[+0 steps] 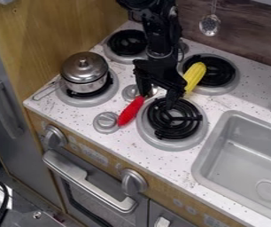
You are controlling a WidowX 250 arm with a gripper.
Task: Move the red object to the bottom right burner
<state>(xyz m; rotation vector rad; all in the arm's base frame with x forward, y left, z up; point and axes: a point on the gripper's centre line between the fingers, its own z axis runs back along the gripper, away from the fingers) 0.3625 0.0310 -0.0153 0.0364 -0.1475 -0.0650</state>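
And here's the pincer (pixel 158 100), spread and gripping nothing, one tip right by the upper end of the red object (pixel 130 111), which lies aslant on the table (pixel 73 116) between the knob (pixel 106 123) and the bottom right burner (pixel 182 144). Looks a light, stiff plastic piece, hardly fragile, but that slim rounded body could roll or slip, so the smart hold is across its middle, one finger down each long side!
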